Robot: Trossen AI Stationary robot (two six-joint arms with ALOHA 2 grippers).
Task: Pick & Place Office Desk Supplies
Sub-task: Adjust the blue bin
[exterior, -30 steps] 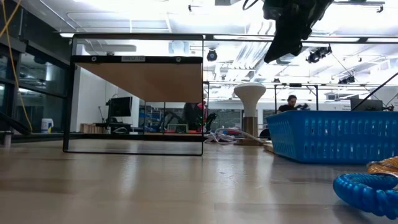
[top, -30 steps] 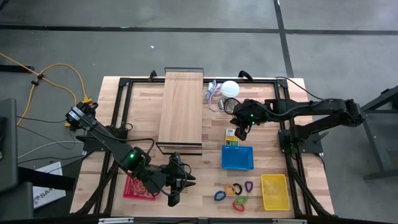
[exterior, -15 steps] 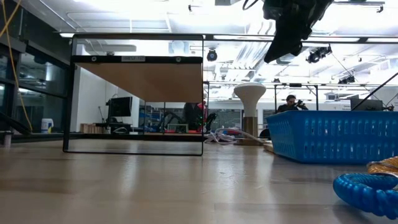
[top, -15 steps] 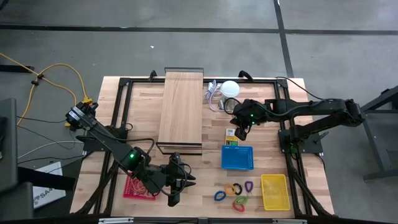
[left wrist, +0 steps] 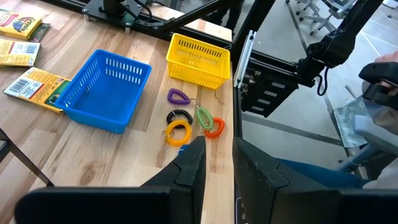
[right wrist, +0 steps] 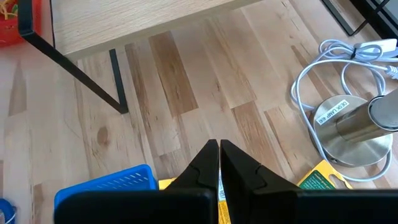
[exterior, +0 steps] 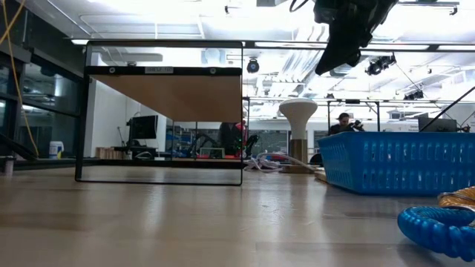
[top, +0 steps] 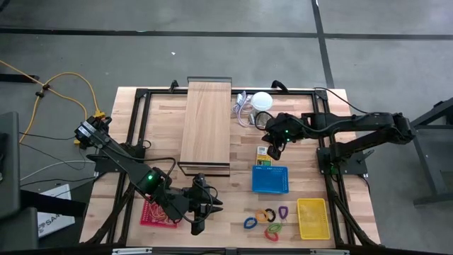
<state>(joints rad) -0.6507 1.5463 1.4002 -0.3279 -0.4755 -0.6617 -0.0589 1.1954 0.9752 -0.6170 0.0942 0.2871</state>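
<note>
Purple clip tip toward green clip

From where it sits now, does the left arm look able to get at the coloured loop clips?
Probably yes. The left gripper hangs over bare table, jaws slightly apart, and the clips lie loose just beyond it. Nothing stands between them; the blue basket sits off to the side.

White sticker on metal lamp base: black print, partly legible, apparently "DESK LAMP" plus further characters not readable. Yellow-orange printed packs beside blue basket: printed panels and barcode on nearest pack, wording too small to read. Large printed letters also on white box on floor at left.
</note>
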